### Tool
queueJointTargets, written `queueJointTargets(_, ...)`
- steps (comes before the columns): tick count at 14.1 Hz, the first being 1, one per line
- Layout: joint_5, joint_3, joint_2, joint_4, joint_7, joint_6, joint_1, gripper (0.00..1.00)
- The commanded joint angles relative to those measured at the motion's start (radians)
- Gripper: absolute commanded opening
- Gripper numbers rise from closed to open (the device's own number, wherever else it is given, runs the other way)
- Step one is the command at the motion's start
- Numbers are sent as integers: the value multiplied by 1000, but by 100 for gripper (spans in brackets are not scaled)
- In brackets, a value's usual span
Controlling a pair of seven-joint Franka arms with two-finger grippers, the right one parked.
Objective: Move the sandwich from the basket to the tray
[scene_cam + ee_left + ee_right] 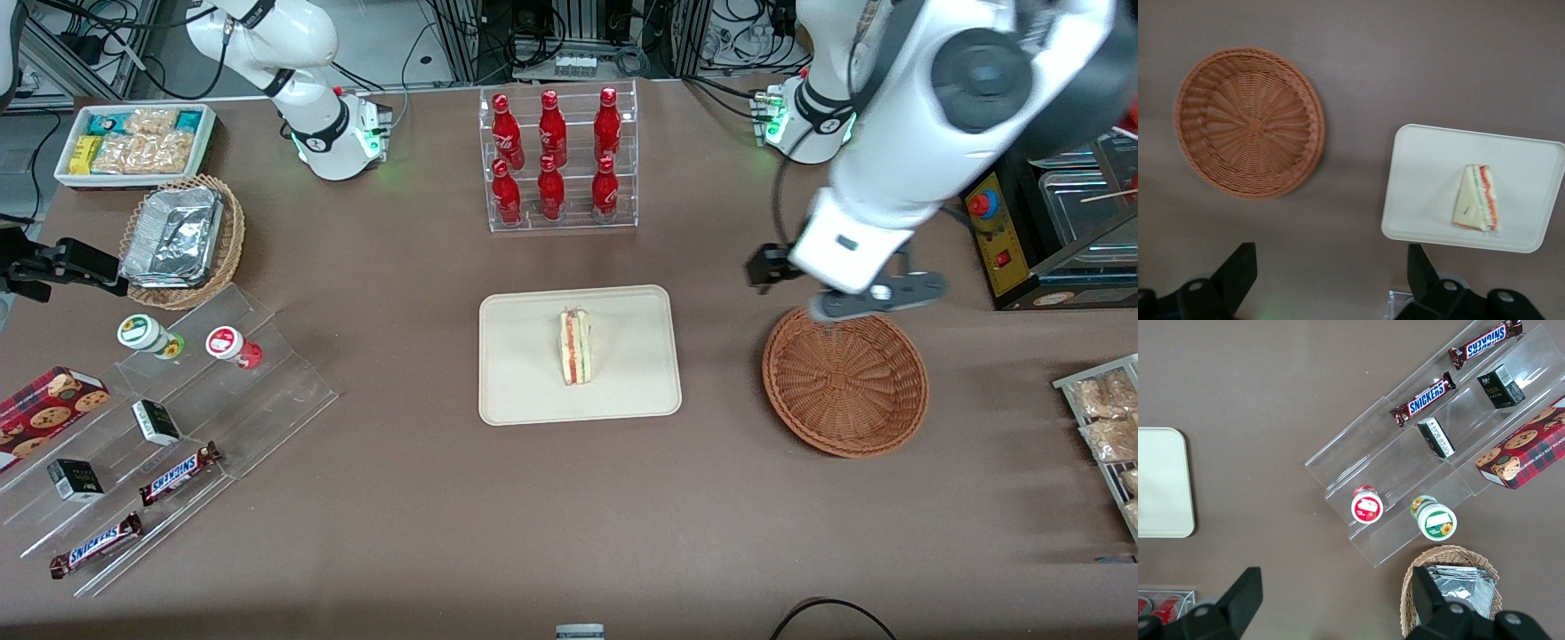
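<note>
**Sandwich sitting on the tray, basket empty**

Closest to the front camera we've got the clear stepped display with two candy bars that read SNICKERS. The right wrist view shows that lettering much more cleanly, plus a red chocolate chip cookie box and two small dark boxes whose print we can't read.

A bit farther from the front camera is the sandwich, lying on the cream tray roughly at its middle, red and green filling edge showing. Beside the tray, toward the working arm's end of the table, sits the reddish-brown wicker basket with nothing in it.

The left gripper hangs above the basket's rim, on the edge farther from the front camera. From the front the arm covers most of it, so we can't read the fingers there. The left wrist view fills that in: both fingers are spread wide with nothing between them, and both basket and tray appear well apart from them.

Farthest out is a clear rack of six red Coca-Cola bottles, and a tan basket of foil containers.
</note>
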State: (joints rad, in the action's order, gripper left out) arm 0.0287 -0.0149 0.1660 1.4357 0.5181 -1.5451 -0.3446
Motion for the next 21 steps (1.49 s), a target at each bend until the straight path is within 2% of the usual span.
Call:
queueJointTargets(1,-6,-11,-42,25,-96,29,74,99)
queueJointTargets(5,-4,-13,-77,28,-282,75,196,99)
queueJointTargets(10,11,-13,-117,32,-417,143,272,99)
queueJointTargets(16,-4,-7,-238,204,-426,62,320,99)
queueJointTargets(18,-9,-8,-240,209,-428,51,319,100)
queueJointTargets(21,-70,-11,-223,203,-431,22,306,99)
